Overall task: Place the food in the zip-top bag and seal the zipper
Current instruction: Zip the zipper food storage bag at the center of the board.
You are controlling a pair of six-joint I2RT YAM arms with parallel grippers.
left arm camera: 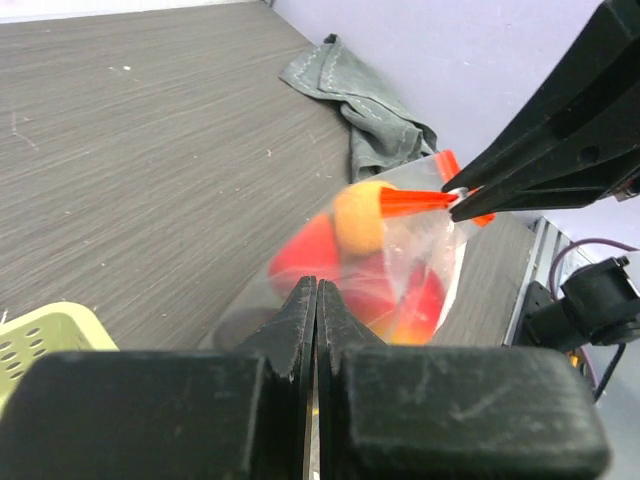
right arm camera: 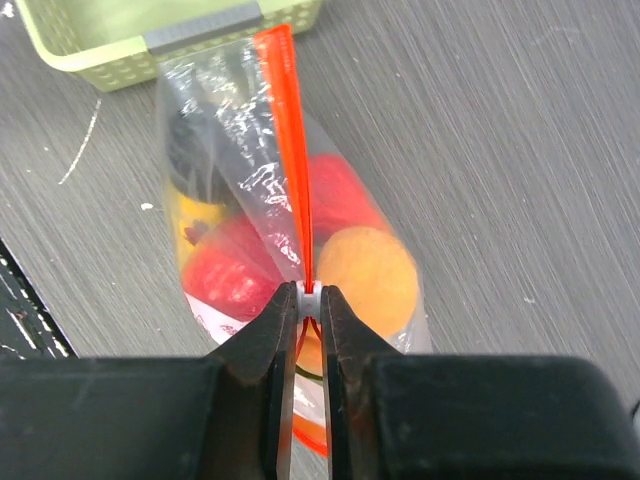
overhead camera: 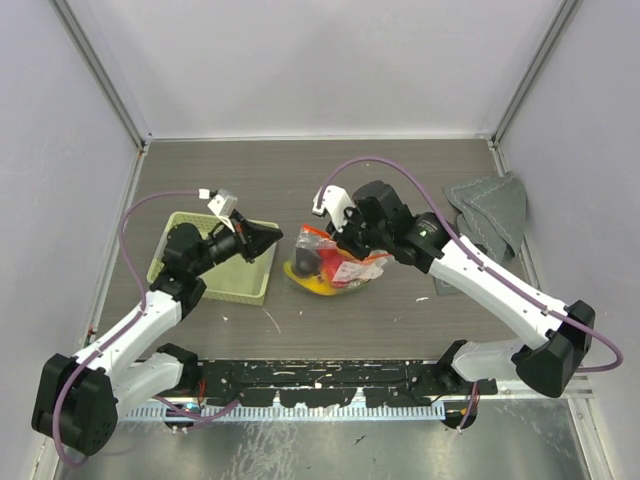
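zip-top bag mouth up, food inside | zipper runs left-right | right gripper pinches it near middle, bag beneath | left gripper closed tight, just left of bag

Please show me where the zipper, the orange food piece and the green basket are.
zipper (right arm camera: 289, 150): right wrist view, middle of the red-orange strip.
orange food piece (right arm camera: 367, 278): right wrist view, its round face.
green basket (overhead camera: 238, 291): top external view, its near wall.
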